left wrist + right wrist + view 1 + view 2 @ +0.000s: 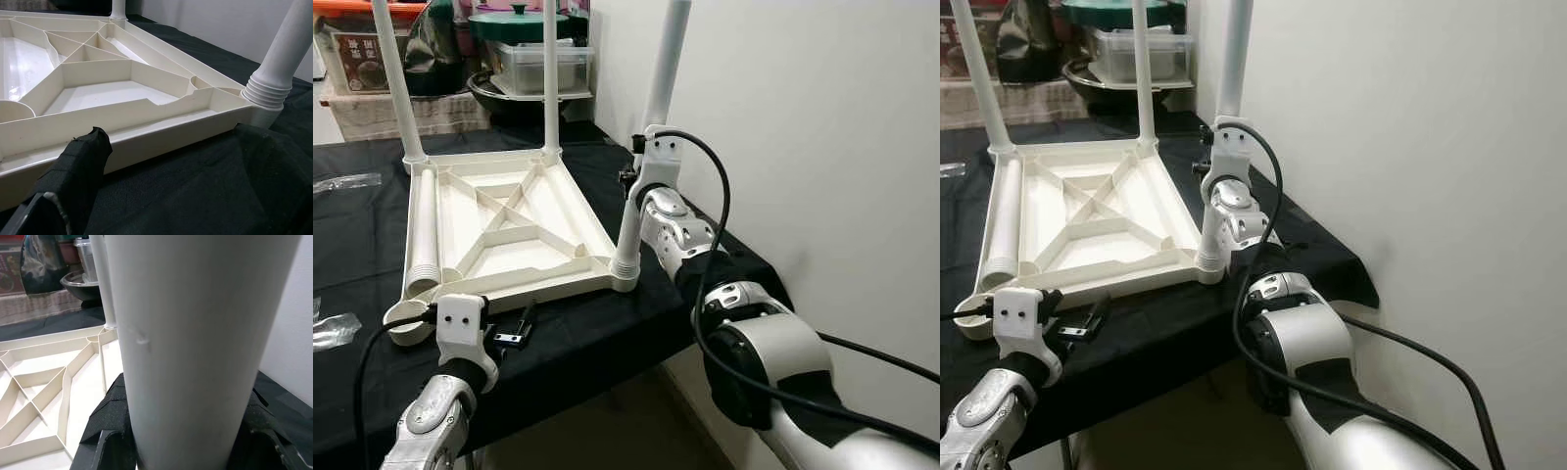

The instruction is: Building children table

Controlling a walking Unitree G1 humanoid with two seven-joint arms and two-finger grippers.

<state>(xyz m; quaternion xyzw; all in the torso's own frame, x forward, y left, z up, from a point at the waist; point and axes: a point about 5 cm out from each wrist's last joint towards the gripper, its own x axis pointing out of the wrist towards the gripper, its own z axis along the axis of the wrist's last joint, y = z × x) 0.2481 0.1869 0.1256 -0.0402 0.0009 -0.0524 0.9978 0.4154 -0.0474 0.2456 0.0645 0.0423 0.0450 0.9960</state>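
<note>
Home room, table under black cloth [587, 343], plain white wall [822, 117], green-lidded cooking pot [517, 22], clear plastic storage box [533, 67]

Upside-down tabletop [509, 230] is cream-white plastic, its ribs forming a crisscross triangle pattern. The legs [658, 108] are the same off-white, and the one inside the right tool [195, 450] has ridged rings at its base. Bench cloth [597, 328] under both tools is plain black. Left tool [73, 181] fingers are wrapped in black fabric tape; wall [803, 117] beside the right tool is plain white.
</note>
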